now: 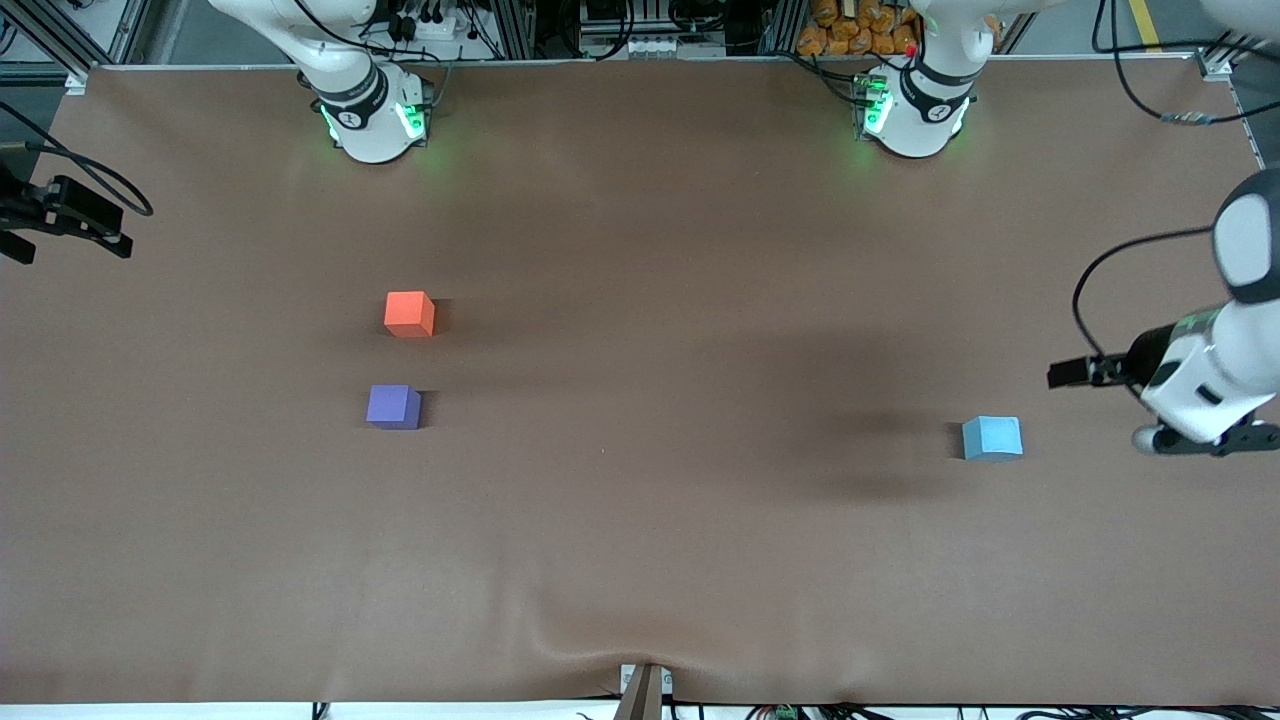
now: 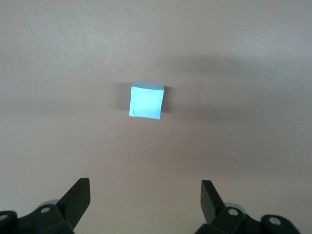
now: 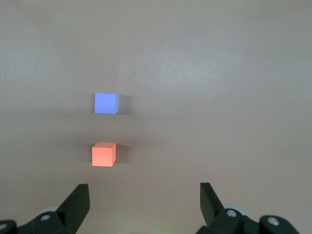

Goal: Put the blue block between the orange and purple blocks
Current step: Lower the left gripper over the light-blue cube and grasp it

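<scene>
Left end effector (image 2: 145,202) over brown table (image 1: 640,560).

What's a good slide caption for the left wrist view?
Open left hand above the brown table, sky-blue block ahead, untouched.

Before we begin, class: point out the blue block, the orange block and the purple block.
blue block (image 1: 992,438), front view, top face.
orange block (image 1: 409,313), front view, top face.
purple block (image 1: 393,406), front view, top face.

- Brown table cover (image 1: 640,560): matte, wrinkled at 6 o'clock.
- Aluminium frame rails (image 1: 60,40): at 11 o'clock.
- Orange items (image 1: 860,30): piled at 1 o'clock.
</scene>
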Controlling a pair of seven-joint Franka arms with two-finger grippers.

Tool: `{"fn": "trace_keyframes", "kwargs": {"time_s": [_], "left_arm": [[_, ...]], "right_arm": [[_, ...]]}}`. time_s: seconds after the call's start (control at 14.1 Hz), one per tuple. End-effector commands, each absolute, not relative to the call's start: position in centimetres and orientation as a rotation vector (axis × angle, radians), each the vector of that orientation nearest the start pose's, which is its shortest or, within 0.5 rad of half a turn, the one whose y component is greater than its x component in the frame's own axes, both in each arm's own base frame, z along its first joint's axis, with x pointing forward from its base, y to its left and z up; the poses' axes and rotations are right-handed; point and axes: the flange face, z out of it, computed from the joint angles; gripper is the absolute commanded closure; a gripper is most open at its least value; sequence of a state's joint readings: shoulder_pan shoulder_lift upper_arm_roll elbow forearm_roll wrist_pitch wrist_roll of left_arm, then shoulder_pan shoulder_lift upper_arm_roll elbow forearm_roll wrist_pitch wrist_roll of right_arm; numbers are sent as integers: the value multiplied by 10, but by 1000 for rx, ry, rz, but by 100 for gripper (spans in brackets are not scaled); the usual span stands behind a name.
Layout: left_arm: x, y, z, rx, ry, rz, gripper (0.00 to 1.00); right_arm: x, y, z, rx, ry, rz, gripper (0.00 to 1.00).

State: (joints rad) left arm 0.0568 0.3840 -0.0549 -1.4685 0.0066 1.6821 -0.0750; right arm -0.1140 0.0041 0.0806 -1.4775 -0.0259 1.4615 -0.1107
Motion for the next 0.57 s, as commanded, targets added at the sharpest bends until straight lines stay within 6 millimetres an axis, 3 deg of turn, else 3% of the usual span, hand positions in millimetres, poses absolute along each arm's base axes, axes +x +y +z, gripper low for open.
{"fn": "trace_keyframes", "kwargs": {"time_s": [0.0,0.14,0.28,0.5], "left_arm": [[673,2,410,-3131,-228,278,0],[682,0,375,-3122,-305,294,0],[687,3,347,-3121,-271,299,0],[687,4,307,-3094,0,367,0]], "right_arm": [[545,-20,660,-3160,-112,36,0],[545,-21,659,-3161,-112,39,0],[545,-21,658,-3160,-112,41,0],[545,-18,659,-3160,-120,39,0]]}}
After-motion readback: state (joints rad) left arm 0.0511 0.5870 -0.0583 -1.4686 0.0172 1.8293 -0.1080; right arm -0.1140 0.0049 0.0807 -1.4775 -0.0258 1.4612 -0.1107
